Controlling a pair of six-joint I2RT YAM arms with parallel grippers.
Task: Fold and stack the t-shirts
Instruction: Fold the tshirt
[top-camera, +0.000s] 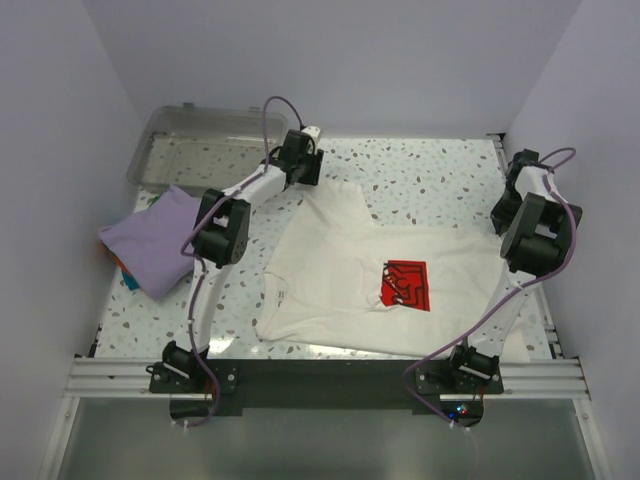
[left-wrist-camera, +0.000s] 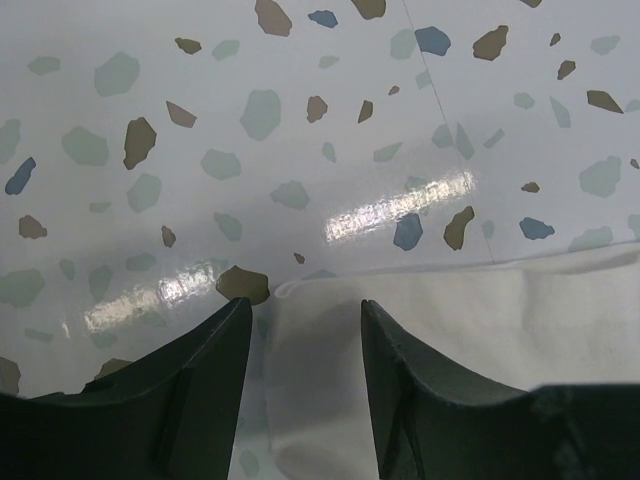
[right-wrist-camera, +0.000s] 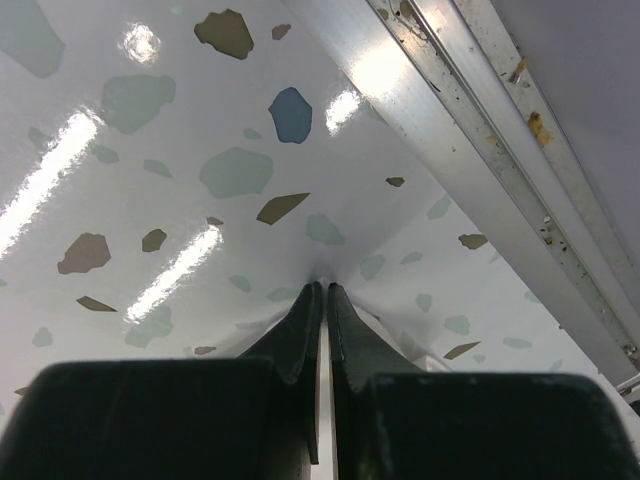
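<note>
Cream shirt (top-camera: 340, 270) lies spread flat across the middle and right of the table (top-camera: 440, 175), red logo (top-camera: 405, 283) face up, toward its right half. One flap of it reaches up toward the far side, where the left gripper (left-wrist-camera: 304, 308) is. Left wrist view: fingers (left-wrist-camera: 205, 375) spread apart, nothing clamped, and a rounded edge of the cream cloth sits right in the gap, with the cloth running off to the right under the right-hand finger (whether the tips touch the cloth, can't tell). Terrazzo tabletop fills the rest of that view. Purple shirt (top-camera: 155, 245) is a loose bundle at the table's left edge, well apart from the cream one, just on the near side of the clear bin (top-camera: 200, 140) in the far-left corner. A teal and orange scrap (top-camera: 128, 278) pokes out under its near-left side; can't tell what it is. Left arm stretches from its base up past the purple shirt to the far edge of the cream shirt. Right arm is folded up at the right side of the table. Right gripper (right-wrist-camera: 324, 290) has its fingers pressed together on the far-right edge of the cream shirt, beside the aluminium rail (right-wrist-camera: 470, 170).
</note>
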